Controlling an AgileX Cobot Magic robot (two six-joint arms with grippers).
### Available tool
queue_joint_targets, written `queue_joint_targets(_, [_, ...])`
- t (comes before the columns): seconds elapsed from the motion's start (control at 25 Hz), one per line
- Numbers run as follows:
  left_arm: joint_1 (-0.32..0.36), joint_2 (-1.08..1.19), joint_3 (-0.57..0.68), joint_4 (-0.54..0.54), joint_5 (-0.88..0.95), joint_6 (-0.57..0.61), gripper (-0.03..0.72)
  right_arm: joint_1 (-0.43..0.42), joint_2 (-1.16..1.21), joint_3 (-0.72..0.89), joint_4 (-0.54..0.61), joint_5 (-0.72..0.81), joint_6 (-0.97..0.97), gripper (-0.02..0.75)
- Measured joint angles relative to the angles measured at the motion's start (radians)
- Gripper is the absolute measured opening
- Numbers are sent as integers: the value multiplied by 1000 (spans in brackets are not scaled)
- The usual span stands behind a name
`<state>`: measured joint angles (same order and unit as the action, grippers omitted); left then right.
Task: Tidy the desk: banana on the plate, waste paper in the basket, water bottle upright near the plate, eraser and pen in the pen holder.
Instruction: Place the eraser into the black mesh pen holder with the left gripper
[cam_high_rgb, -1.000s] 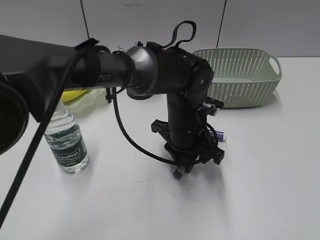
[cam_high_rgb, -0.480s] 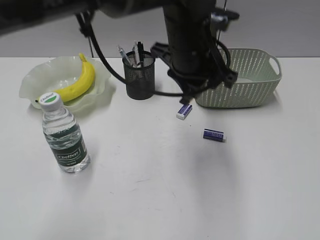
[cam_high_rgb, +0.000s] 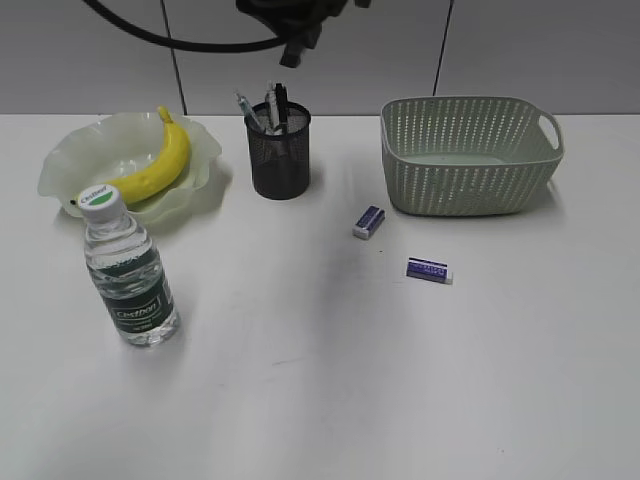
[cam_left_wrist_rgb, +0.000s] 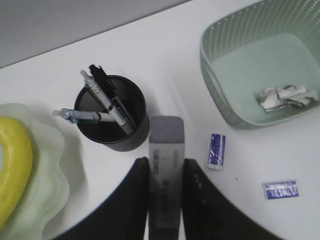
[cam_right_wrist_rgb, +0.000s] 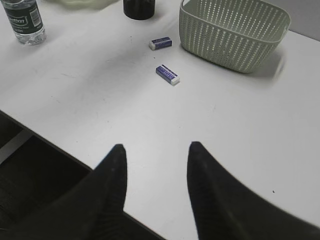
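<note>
Your left pincer (cam_left_wrist_rgb: 165, 200) hangs high above the wide white counter (cam_high_rgb: 330, 390), its two black fingers (cam_left_wrist_rgb: 131, 200) clamped on a grey rectangular eraser (cam_left_wrist_rgb: 165, 170) that points toward the black wire-mesh pen holder (cam_left_wrist_rgb: 112, 120) below. That cup stands near the counter's far edge, left of centre, with several pens (cam_left_wrist_rgb: 107, 102) leaning inside it.

Toward the far left corner sits the pale green wavy-rimmed plate (cam_high_rgb: 75, 165), and the curved yellow banana (cam_high_rgb: 160, 160) lies in it. The clear water bottle with a dark green label (cam_high_rgb: 128, 270) stands upright just in front of the plate, near the left edge.

Toward the far right corner is the sage-green perforated basket (cam_high_rgb: 470, 185); the crumpled white-grey waste paper (cam_left_wrist_rgb: 284, 96) lies on its floor.

Two small blue-and-white erasers rest on the bare counter: one (cam_high_rgb: 369, 221) just in front of the basket's left end, the other (cam_high_rgb: 428, 270) a little nearer the front edge.

Your right pincer (cam_right_wrist_rgb: 156, 180) hovers over the counter's front edge with its black fingers (cam_right_wrist_rgb: 114, 172) spread apart and nothing between them
</note>
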<state>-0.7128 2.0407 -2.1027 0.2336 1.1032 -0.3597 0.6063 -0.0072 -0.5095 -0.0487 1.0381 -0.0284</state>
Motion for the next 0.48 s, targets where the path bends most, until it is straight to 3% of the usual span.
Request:
queue_joint_targets(0.28, [164,0,67,-186,-224,-4,142,0,0,0,0,0,0,333])
queue_joint_targets(0.48, [209,0,221,-216,-471,-5,142,0,0,0,0,0,0,333])
